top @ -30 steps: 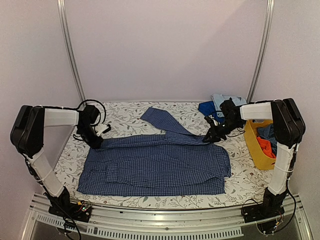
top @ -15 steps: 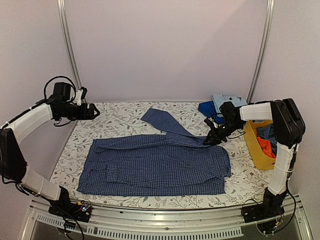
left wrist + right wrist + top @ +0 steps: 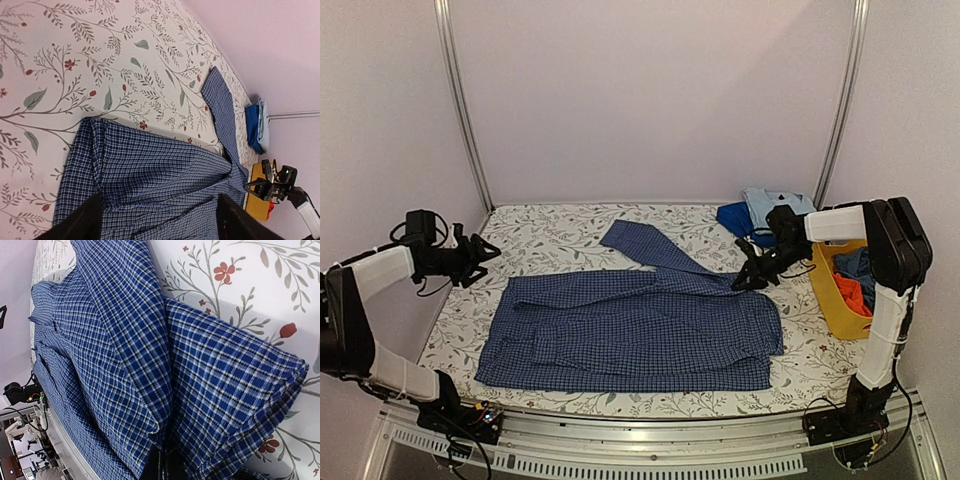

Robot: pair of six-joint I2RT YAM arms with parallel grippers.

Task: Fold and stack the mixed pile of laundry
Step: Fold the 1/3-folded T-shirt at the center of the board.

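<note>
Right wrist view mostly hides right gripper (image 3: 748,281), pinching the blue check shirt (image 3: 640,330); left gripper (image 3: 481,258) spread; yellow basket (image 3: 830,300) (arm-blocked) holds orange cloth (image 3: 852,291).

Pale lilac walls (image 3: 650,100), floral-print table (image 3: 550,228), metal uprights (image 3: 461,110)

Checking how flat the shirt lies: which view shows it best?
Top external: the whole shirt is in frame. Left wrist cuts off part of it; right wrist shows only close-up folds.
</note>
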